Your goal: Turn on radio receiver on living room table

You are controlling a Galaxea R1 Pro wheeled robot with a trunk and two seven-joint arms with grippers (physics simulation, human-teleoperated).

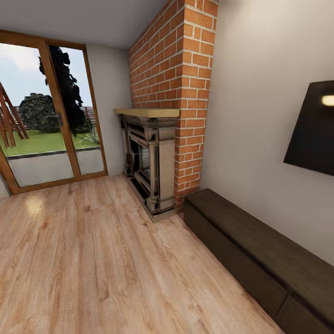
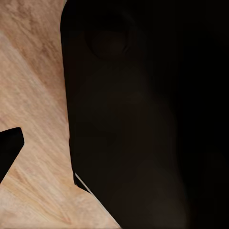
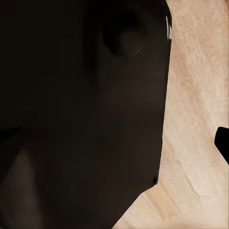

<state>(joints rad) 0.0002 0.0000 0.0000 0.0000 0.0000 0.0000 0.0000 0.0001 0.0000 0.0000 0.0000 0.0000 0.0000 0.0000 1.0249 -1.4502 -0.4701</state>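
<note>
The radio receiver and the glossy grey table are out of view. The head view looks into a corner of the living room, with a light wood plank floor (image 1: pixel 93 260) and a brick fireplace (image 1: pixel 157 157). In the left wrist view a large dark part of the robot (image 2: pixel 143 119) hangs over the plank floor (image 2: pixel 33 95), and a black tip (image 2: pixel 7 152) pokes in at the picture's edge. The right wrist view is much the same: a dark body (image 3: pixel 81 114), floor (image 3: pixel 195 119) and a black tip (image 3: pixel 223 140). How the jaws stand cannot be made out.
A dark wooden low bench (image 1: pixel 260 250) runs along the right wall under a black wall screen (image 1: pixel 313 130). Wood-framed glass doors (image 1: pixel 46 116) at the back left give onto a garden. Open floor stretches between the doors and the bench.
</note>
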